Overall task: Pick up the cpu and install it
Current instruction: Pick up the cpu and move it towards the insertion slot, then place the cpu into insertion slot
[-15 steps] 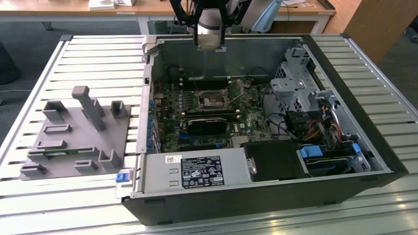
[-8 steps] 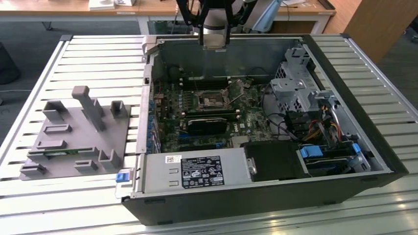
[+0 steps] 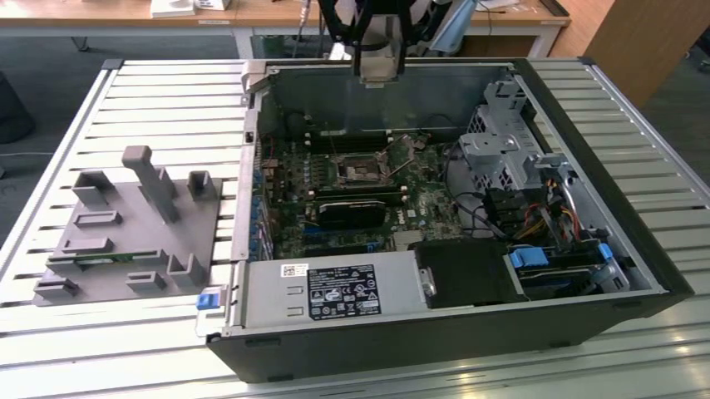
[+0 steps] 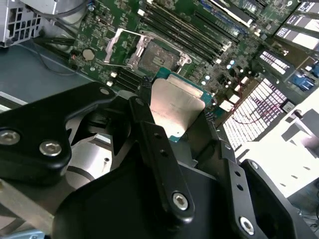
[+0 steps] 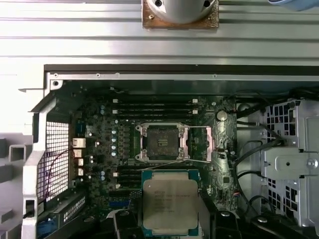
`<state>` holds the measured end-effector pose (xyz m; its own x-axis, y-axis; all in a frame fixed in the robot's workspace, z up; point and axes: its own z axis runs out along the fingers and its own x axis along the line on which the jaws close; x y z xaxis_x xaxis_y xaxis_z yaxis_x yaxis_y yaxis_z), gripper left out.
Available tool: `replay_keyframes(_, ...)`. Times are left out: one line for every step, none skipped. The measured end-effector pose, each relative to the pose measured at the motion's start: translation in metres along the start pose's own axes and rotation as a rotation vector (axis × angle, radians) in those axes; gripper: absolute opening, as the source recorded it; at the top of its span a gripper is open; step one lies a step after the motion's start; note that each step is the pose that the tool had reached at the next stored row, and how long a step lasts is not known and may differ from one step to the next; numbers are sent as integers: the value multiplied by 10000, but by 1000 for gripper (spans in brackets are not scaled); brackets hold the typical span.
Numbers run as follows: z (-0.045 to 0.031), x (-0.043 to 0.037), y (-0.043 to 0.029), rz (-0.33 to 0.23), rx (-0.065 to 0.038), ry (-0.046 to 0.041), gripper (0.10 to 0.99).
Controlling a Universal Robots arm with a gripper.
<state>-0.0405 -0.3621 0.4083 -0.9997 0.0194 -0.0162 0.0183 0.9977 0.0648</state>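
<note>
Silver-topped, the cpu point(image 5: 169, 201) sits pinched by its edges in the gripper point(image 4: 175, 99), whose jaws are closed on it, held at twelve o'clock of the empty socket point(image 3: 361, 172) in the exterior view: picked up, not yet installed.

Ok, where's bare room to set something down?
Bare slatted metal table on the exterior view's left, around the grey fixture tray. Inside the black computer case, crowded: cables, drive cage; only the open socket is empty, near the silver cpu in the gripper.
</note>
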Motion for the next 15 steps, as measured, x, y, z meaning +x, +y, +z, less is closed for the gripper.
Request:
replay_keyframes(2, -23, 10, 1, -1, -1, 533)
replay_keyframes(4, -46, 18, 0, -1, -1, 533)
replay_keyframes(6, -68, 27, -1, -1, -1, 533)
replay_keyframes(7, -86, 34, -1, -1, 0, 533)
replay_keyframes(9, -102, 40, -1, -1, 0, 533)
replay_keyframes(10, -117, 50, -2, 0, 0, 533)
replay_keyframes(12, -132, 63, 0, 1, -1, 533)
replay_keyframes(13, -147, 75, -1, 3, -2, 533)
replay_keyframes(13, -153, 79, -1, 13, 0, 533)
replay_keyframes(13, -156, 80, 0, 29, -1, 533)
replay_keyframes(13, -157, 79, 2, 29, -1, 533)
replay_keyframes(13, -157, 79, 2, 30, -1, 533)
replay_keyframes(13, -157, 79, 2, 30, -1, 533)
replay_keyframes(14, -158, 79, 3, 30, -1, 533)
replay_keyframes(14, -158, 80, 28, 30, -3, 533)
